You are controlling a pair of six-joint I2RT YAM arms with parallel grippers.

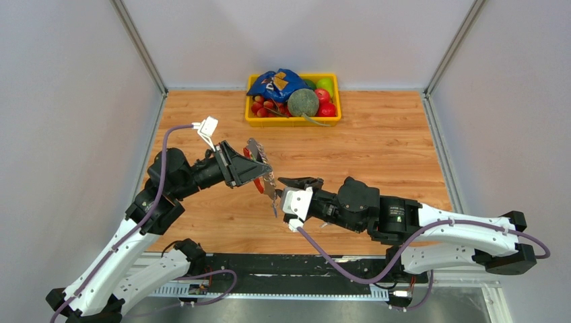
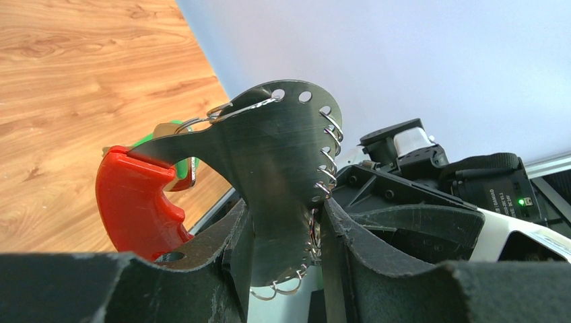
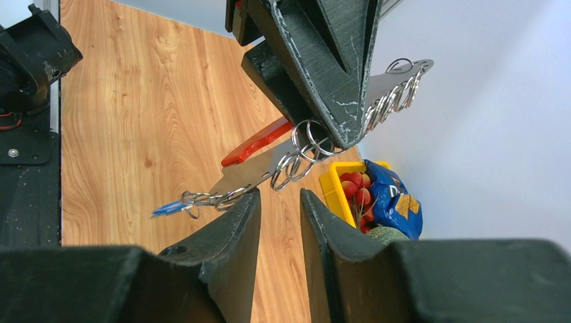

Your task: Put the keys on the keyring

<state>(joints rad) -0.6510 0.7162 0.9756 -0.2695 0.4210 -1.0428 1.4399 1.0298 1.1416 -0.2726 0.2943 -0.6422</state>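
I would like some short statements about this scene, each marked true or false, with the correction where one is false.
1. The left tool clamps the keyring by its metal strip. True.
2. The right tool holds a blue-headed key. False: its jaws stand apart with nothing between them; the key hangs from small rings at the strip's end.
3. The yellow tray stands at the far edge of the table. True.
4. The keyring lies flat on the table. False: it is held up in the air.
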